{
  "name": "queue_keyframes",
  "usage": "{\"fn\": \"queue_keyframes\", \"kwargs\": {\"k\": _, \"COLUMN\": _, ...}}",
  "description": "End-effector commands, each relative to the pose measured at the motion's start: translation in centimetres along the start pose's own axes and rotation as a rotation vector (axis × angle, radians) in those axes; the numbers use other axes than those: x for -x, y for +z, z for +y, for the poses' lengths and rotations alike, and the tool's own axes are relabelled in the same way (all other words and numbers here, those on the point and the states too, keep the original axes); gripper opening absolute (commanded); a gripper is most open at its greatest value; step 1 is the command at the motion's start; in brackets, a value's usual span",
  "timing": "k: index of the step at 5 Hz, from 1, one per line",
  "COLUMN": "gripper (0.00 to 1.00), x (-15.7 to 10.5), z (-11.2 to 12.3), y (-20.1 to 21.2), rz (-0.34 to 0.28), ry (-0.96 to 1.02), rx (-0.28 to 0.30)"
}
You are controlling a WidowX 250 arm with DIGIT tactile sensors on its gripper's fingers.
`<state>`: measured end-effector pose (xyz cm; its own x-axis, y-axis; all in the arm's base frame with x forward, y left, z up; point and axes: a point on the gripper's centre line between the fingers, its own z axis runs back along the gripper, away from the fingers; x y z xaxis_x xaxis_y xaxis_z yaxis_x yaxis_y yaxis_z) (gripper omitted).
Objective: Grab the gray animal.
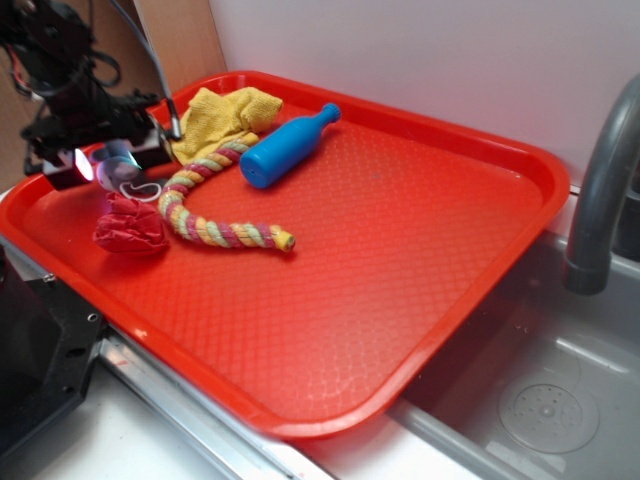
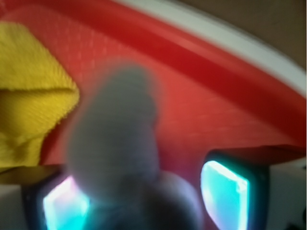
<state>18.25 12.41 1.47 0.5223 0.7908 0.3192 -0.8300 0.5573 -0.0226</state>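
Observation:
The gray animal [image 1: 120, 166] lies at the far left of the red tray [image 1: 400, 250], its thin white string tail curling out beside it. My gripper [image 1: 108, 162] is down over it. In the wrist view the gray animal [image 2: 117, 153] fills the space between my two glowing pads [image 2: 223, 194], blurred and very close. It lies against the left pad, while a strip of red tray shows between it and the right pad. The jaws stand open around it.
A red wrinkly cloth ball [image 1: 130, 226] sits just in front of the gripper. A striped braided rope [image 1: 215, 225] curves to its right. A yellow cloth [image 1: 225, 115] and a blue bottle-shaped toy [image 1: 288, 146] lie behind. A sink with a gray faucet [image 1: 600, 190] is at the right.

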Motion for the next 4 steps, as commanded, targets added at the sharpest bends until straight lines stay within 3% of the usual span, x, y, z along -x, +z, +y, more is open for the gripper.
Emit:
{"fn": "queue_keyframes", "kwargs": {"k": 1, "gripper": 0.0, "x": 0.3, "z": 0.2, "y": -0.2, "rz": -0.031, "ry": -0.009, "rx": -0.003}}
{"fn": "queue_keyframes", "kwargs": {"k": 2, "gripper": 0.0, "x": 0.4, "z": 0.2, "y": 1.0, "rz": -0.039, "ry": 0.001, "rx": 0.005}}
{"fn": "queue_keyframes", "kwargs": {"k": 3, "gripper": 0.0, "x": -0.1, "z": -0.8, "y": 4.3, "rz": 0.074, "ry": -0.085, "rx": -0.013}}
{"fn": "queue_keyframes", "kwargs": {"k": 4, "gripper": 0.0, "x": 0.0, "z": -2.4, "y": 8.5, "rz": 0.218, "ry": -0.215, "rx": 0.073}}
